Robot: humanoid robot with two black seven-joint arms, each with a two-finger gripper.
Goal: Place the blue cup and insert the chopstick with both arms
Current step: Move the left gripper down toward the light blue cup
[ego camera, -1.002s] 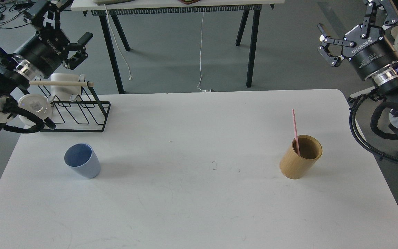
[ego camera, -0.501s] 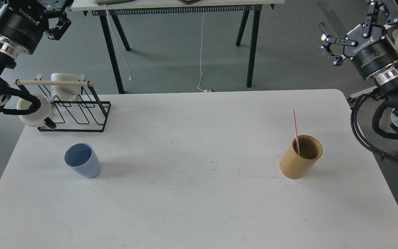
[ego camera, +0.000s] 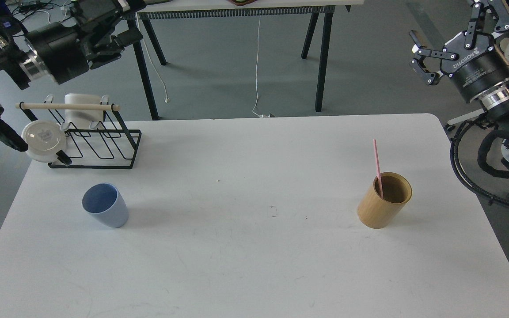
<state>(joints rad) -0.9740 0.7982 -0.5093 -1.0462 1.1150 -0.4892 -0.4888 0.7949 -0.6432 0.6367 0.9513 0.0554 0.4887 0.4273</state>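
Observation:
The pale-blue cup (ego camera: 105,206) stands upright on the white table (ego camera: 245,265) at the front left. A thin pink chopstick (ego camera: 376,164) stands leaning in a tan wooden-looking cylinder (ego camera: 384,202) at the right. My left gripper (ego camera: 131,21) is high above the table's back left corner, pointing right, open and empty, far from the cup. My right gripper (ego camera: 444,26) is high beyond the table's back right corner, open wide and empty, well above and to the right of the chopstick.
A black wire rack (ego camera: 97,148) with a beige wooden rod (ego camera: 66,106), a white mug (ego camera: 83,110) and a second white mug stands at the back left corner. Another table's black legs (ego camera: 321,57) stand behind.
My left arm has swung; its gripper went up and left, then turned to point right above the rack. My right gripper barely moved. The cup, chopstick and cylinder have not moved.

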